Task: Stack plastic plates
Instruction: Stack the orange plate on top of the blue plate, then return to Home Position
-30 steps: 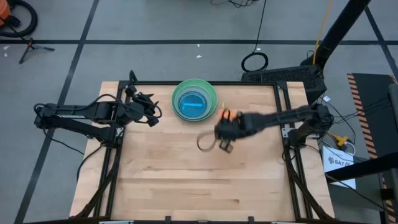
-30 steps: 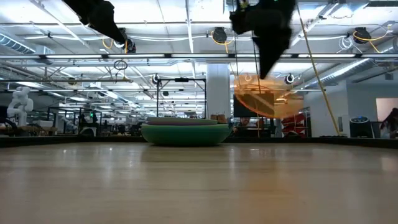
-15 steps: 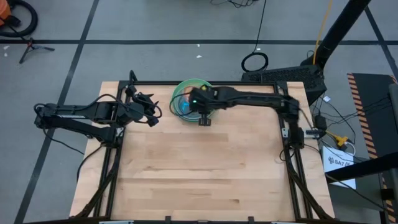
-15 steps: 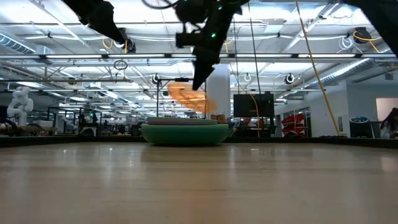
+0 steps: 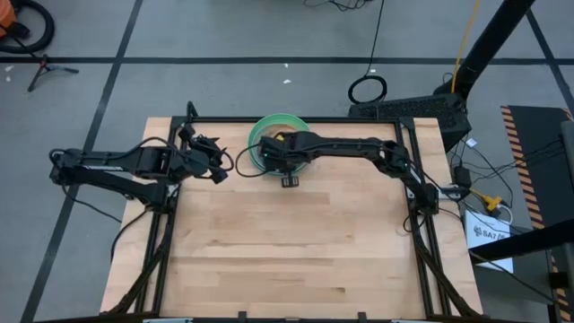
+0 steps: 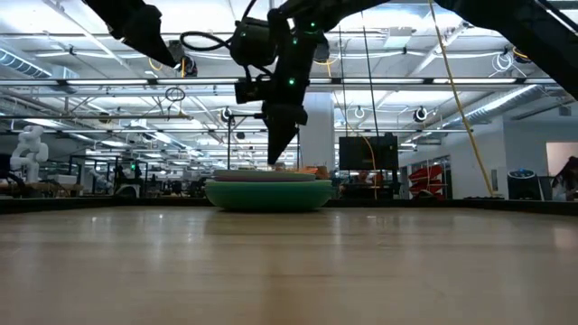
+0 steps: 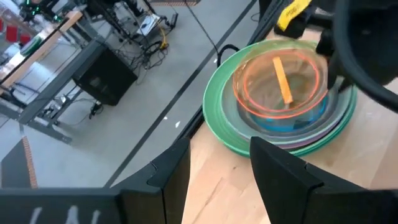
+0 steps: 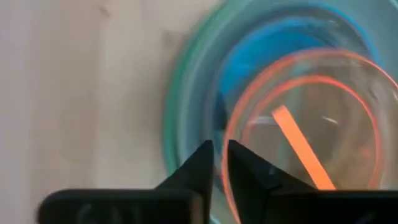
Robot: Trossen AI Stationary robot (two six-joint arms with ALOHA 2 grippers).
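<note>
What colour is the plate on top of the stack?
Translucent orange; the top plate shows best in the left wrist view.

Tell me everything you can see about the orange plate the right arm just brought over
The orange plate is small, round and shallow, of see-through plastic with a bright orange rim and an orange strip showing inside it. It lies on top of the stack of plates, over a blue plate, slightly off centre, at the table's far edge. The right gripper stands at its rim with fingers only slightly parted; whether they touch it is unclear.
</note>
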